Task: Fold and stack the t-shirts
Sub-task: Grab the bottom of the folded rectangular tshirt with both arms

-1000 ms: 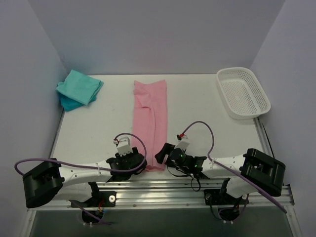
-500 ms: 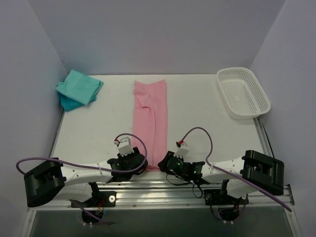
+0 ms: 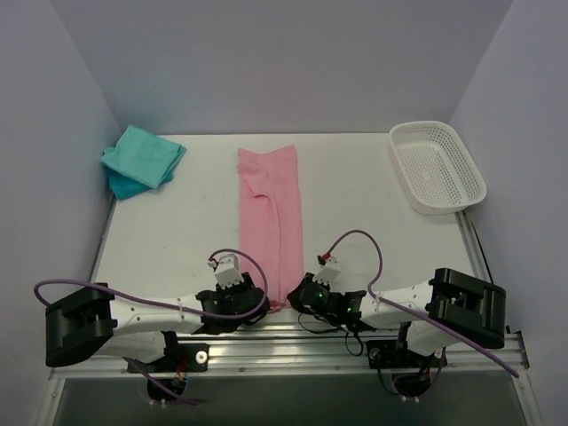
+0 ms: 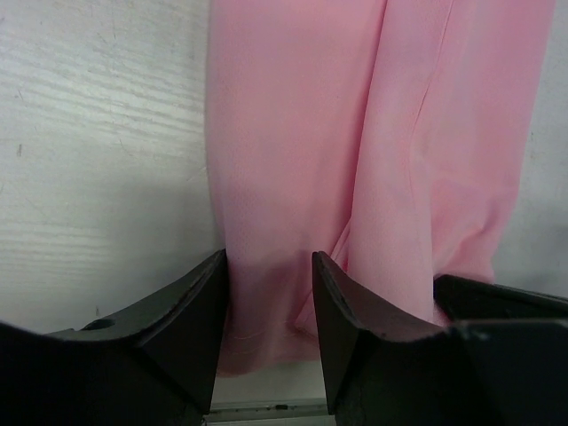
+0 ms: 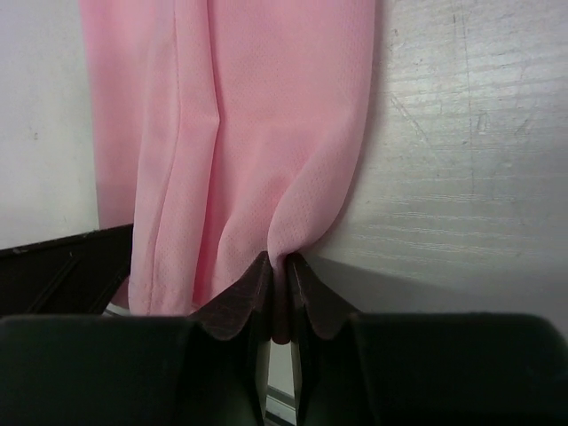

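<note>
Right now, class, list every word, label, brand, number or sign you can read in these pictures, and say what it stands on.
No text can be read anywhere.
The pink t-shirt is plain: no print or tag showing.
The teal t-shirts and the white basket carry no lettering.
The left pincer and right pincer are bare black, without markings.
</note>
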